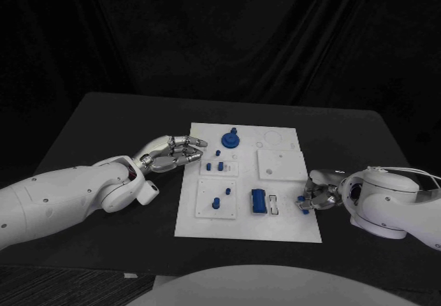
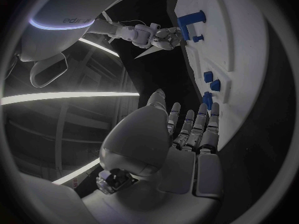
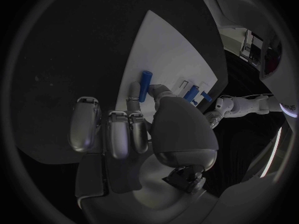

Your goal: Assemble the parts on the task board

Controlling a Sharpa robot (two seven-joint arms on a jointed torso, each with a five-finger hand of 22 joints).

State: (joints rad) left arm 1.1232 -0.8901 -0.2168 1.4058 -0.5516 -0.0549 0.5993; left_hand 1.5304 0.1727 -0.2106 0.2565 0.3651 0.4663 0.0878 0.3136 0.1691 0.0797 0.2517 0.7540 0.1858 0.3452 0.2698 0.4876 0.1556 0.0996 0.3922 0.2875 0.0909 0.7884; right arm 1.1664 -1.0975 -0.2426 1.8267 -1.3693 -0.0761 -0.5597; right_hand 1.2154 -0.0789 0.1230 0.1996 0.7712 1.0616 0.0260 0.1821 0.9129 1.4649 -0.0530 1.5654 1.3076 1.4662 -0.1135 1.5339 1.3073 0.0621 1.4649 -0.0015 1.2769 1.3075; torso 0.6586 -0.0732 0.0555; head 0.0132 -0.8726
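At the task board (image 1: 276, 226)'s right edge, the right hand (image 1: 315, 196) is pinching a blue peg (image 3: 145, 84); it should be lowering it upright. Left hand (image 1: 173, 153) is hovering empty, fingers loosely apart.

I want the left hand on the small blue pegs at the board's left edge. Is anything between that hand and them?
Nothing visible stands between. The left hand hovers by the task board's left edge, fingers empty, with bare board up to the small blue pegs. The right hand holds a blue pin at the opposite edge.

The task board (image 1: 287, 220) is smooth, matt white plastic. The parts (image 1: 259, 201) are glossy blue plastic. The table (image 1: 110, 121) has a matt black surface. Both hands, left hand (image 1: 173, 153) and right hand (image 1: 318, 196), appear as polished silver metal.
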